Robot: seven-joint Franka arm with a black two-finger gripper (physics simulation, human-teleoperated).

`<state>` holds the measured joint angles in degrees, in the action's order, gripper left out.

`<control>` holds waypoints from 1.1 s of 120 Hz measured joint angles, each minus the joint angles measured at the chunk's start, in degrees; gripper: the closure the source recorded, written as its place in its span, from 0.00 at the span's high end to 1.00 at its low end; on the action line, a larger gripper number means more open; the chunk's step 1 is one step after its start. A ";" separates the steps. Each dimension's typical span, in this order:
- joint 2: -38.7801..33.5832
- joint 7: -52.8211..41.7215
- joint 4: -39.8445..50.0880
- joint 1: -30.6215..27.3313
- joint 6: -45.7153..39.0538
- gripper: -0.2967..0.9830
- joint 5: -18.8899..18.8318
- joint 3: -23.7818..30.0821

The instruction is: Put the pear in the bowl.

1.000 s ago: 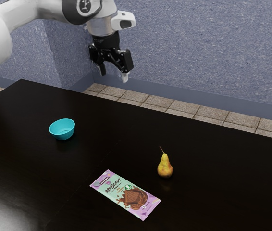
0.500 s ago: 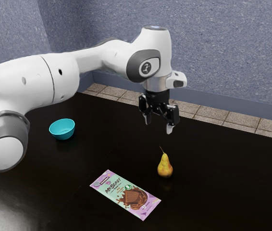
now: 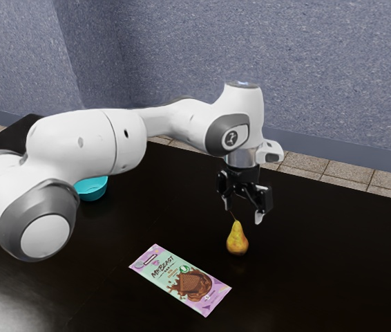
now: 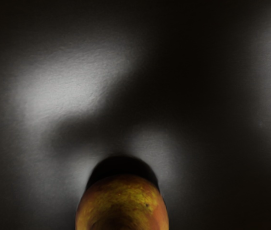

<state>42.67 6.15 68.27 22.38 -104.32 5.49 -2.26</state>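
The black gripper (image 3: 243, 213) hangs just above the pear in the exterior view, its two fingers standing wide apart with nothing gripped between them. Upright on the dark table, the yellow pear (image 3: 237, 239) has its stem reaching up toward the level of the fingertips. In the wrist view the pear (image 4: 122, 206) is large, close under the hand. The turquoise bowl (image 3: 92, 190) sits toward the exterior view's left, partly hidden behind the arm.
A chocolate bar in a colourful wrapper (image 3: 181, 280) lies flat on the black table (image 3: 320, 277), close to the pear on the exterior view's left. The arm passes above the table between the bowl and the camera.
From high over the table's far side, my hand has come toward the exterior view's right and down to the pear. The arm now covers part of the bowl. The pear has stayed put.
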 joint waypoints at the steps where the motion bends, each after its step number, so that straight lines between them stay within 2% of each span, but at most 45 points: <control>1: 0.07 0.00 0.03 -0.02 -0.05 0.77 0.07 0.00; 64: 5.90 0.08 1.18 -0.37 -1.57 0.76 2.63 0.06; 106: 6.06 0.12 -0.20 -0.75 5.31 0.77 5.32 -1.34; 116: 6.26 0.13 -0.49 -0.73 6.01 0.72 5.79 -1.37; 132: 6.83 0.14 -0.45 -0.76 6.80 0.58 6.55 -1.43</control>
<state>49.51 6.29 67.82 21.62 -97.52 12.05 -3.69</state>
